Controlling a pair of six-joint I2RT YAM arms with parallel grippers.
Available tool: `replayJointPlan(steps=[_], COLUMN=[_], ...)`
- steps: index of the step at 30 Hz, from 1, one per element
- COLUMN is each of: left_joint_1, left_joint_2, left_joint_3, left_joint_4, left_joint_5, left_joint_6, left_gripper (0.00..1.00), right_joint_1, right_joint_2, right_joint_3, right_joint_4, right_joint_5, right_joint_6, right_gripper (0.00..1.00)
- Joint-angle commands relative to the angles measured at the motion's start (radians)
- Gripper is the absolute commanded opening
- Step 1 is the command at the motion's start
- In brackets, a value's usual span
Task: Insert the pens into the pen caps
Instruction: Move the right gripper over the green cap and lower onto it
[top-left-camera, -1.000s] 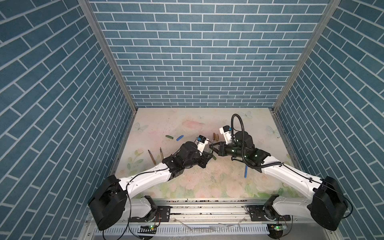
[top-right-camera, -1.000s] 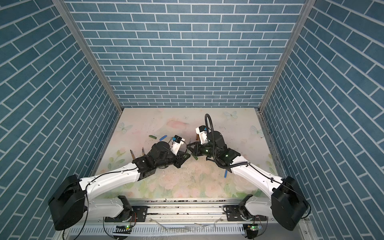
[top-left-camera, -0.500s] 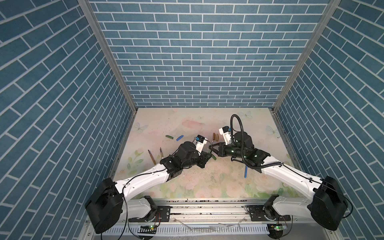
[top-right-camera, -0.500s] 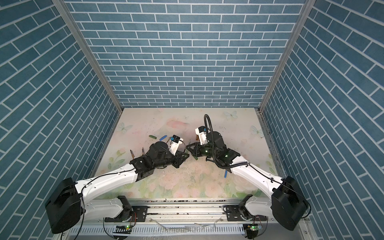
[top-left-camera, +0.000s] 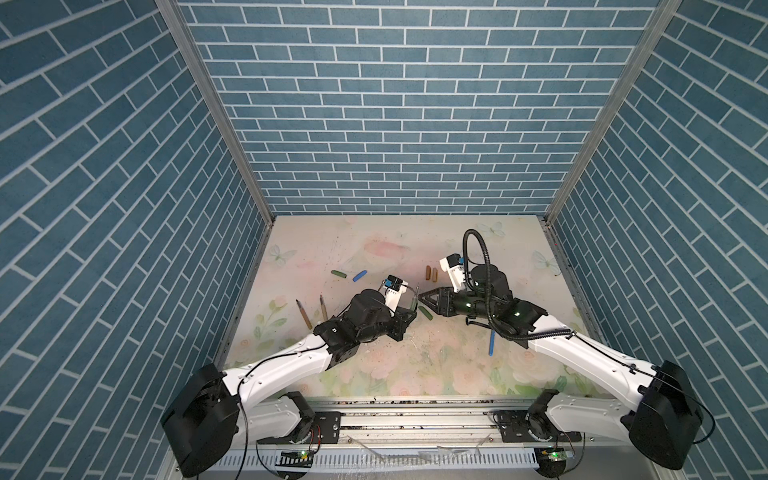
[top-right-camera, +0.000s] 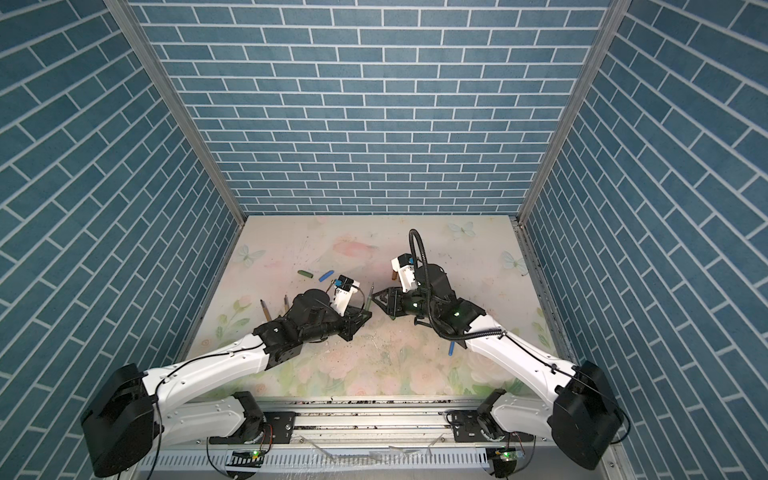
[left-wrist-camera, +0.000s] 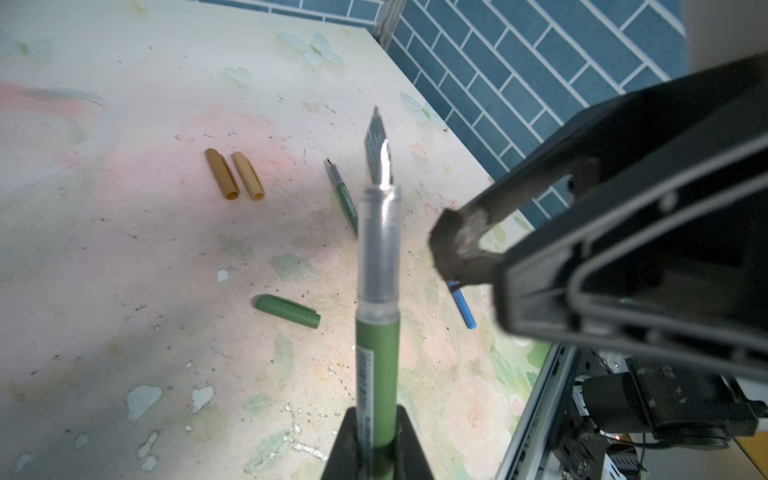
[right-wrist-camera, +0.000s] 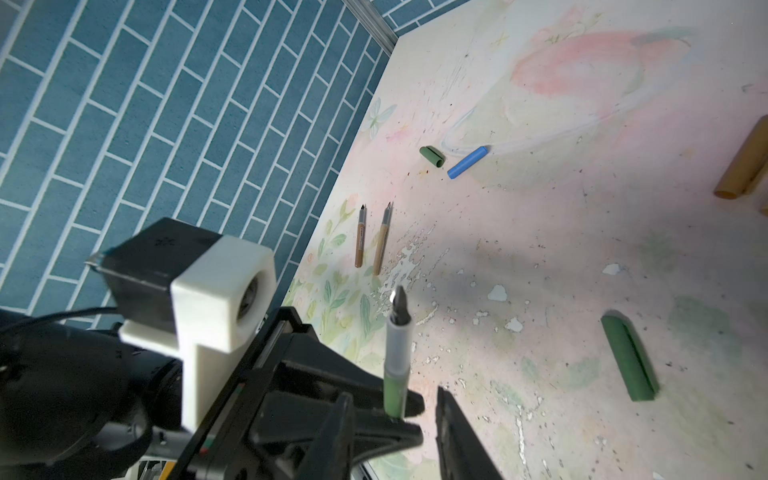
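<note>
My left gripper (top-left-camera: 409, 316) is shut on a green pen (top-left-camera: 414, 297), held upright with its bare nib up; the left wrist view shows the pen (left-wrist-camera: 376, 332) rising from the jaws. My right gripper (top-left-camera: 420, 296) is open and holds nothing, its tips level with the pen and just right of it. A green pen cap (top-left-camera: 424, 312) lies on the table below both grippers. More pen caps lie farther back: green (top-left-camera: 338, 274), blue (top-left-camera: 360, 275), amber (top-left-camera: 428, 273) and tan (top-left-camera: 434, 273). Other pens lie flat: orange-brown (top-left-camera: 305, 313), tan (top-left-camera: 323, 305), blue (top-left-camera: 492, 343), green (left-wrist-camera: 345, 195).
Blue brick walls close in the floral table (top-left-camera: 374, 249) on three sides. A metal rail (top-left-camera: 415, 415) with both arm bases runs along the front edge. The right arm's black cable (top-left-camera: 478, 249) loops above its wrist.
The right gripper's jaws have parted. The left arm has shifted slightly with the green pen still in its grip.
</note>
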Motion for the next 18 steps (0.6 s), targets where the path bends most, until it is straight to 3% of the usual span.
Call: replayJointPlan(steps=[1,4,6,8,12,18], left_joint_1=[0.008,0.008,0.009,0.008,0.008,0.008], left_joint_2=[-0.100,-0.192,-0.251,-0.302,-0.361,-0.402], left_joint_3=[-0.066,-0.174,-0.239,-0.284,-0.317,-0.343], left_joint_4=[0.060,0.151,0.214,0.245,0.239,0.225], left_joint_5=[-0.064,-0.097,-0.132,-0.167,-0.171,-0.155], left_joint_6=[0.018,0.027,0.027,0.010,0.001,-0.015], left_gripper=[0.00,0.00,0.00,0.00,0.00,0.00], right_joint_1=[0.003,0.003,0.003,0.003,0.002,-0.003], right_joint_2=[-0.073,-0.093,-0.065,-0.008,0.170,0.400], right_joint_3=[0.077,0.101,0.111,0.136,0.236,0.323], right_joint_4=[-0.186,-0.310,-0.367,-0.424,-0.515,-0.492], right_joint_5=[0.057,0.180,0.263,0.334,0.358,0.323], right_joint_6=[-0.082,-0.140,-0.205,-0.249,-0.352,-0.434], right_gripper=[0.31,0.23,0.10,0.06,0.05,0.20])
